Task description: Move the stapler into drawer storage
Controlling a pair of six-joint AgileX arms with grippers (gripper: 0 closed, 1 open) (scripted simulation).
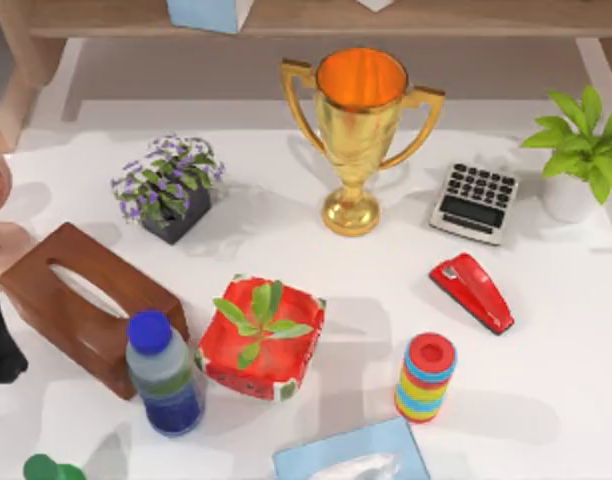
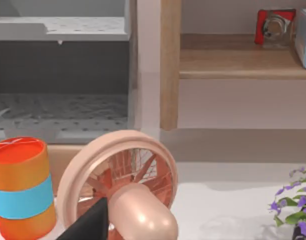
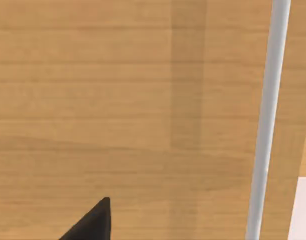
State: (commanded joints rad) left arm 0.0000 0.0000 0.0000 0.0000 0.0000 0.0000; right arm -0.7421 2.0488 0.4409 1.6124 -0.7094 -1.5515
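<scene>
The stapler (image 1: 473, 290), a small glossy red wedge with a white piece at its upper-left end, lies flat on the white table right of centre, below the calculator (image 1: 474, 202). Nothing touches it. My left arm (image 1: 0, 330) shows as a dark shape at the table's left edge, far from the stapler. A black tip of my left gripper (image 2: 93, 222) hangs in front of a pink fan (image 2: 124, 185). A black tip of my right gripper (image 3: 95, 220) faces a wooden front (image 3: 118, 100) with a slim silver bar (image 3: 267, 120); I cannot tell whether this is the drawer.
A gold trophy (image 1: 358, 130) stands at centre back, with a purple flower pot (image 1: 171, 190) and a wooden tissue box (image 1: 86, 305) to the left. A blue-capped bottle (image 1: 164, 375), red planter (image 1: 263, 337), ring stack (image 1: 426, 378) and blue tissue box (image 1: 351, 455) crowd the front. A green plant (image 1: 576, 150) stands at far right.
</scene>
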